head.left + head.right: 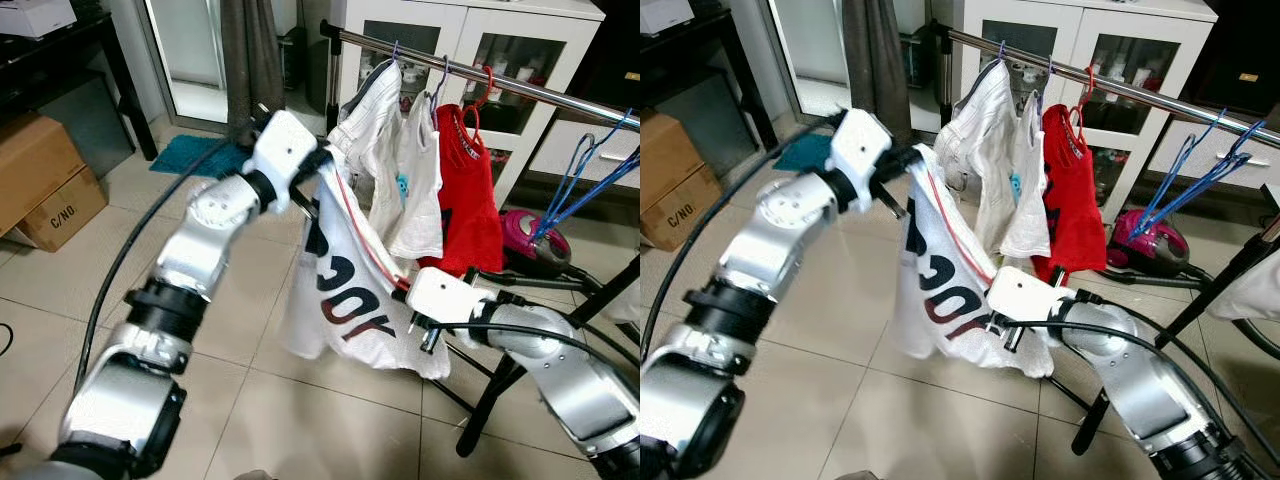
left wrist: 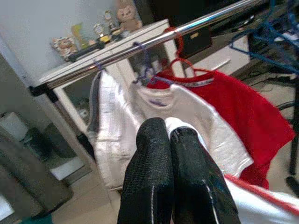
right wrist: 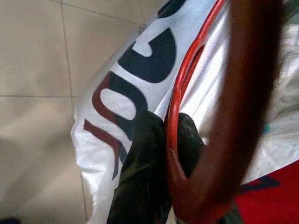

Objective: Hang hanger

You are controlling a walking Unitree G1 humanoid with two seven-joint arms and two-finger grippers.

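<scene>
- Nearest, at about 4 o'clock in the head views: right gripper, fingers pinched on the red hanger, whose thin rim runs between the two black pads.
- Draped over that hanger: white T-shirt with dark and red lettering, hanging slantwise between the two arms, lower hem above the tiled floor.
- Hanger's red edge visible as a slanted line across the shirt, from upper end near the left gripper down to the right wrist.
- Up at about 11 o'clock from the right gripper: left gripper, fingers pressed together on a fold of white cloth at the shirt's top corner, a sliver of white showing between the tips.
- Hanger and shirt held in the air in front of the rack, apart from the chrome rail, not yet hooked on it.
- Farther, at 12 to 1 o'clock: on the rail, a white garment, a second white shirt and a red top, side by side and touching.
- Along the rail at about 2 o'clock: empty blue hangers.
- Below those, on the floor: pink vacuum cleaner.
- Behind the rail: white cabinet with glass doors.
- Far at 9 to 10 o'clock: cardboard boxes.
</scene>
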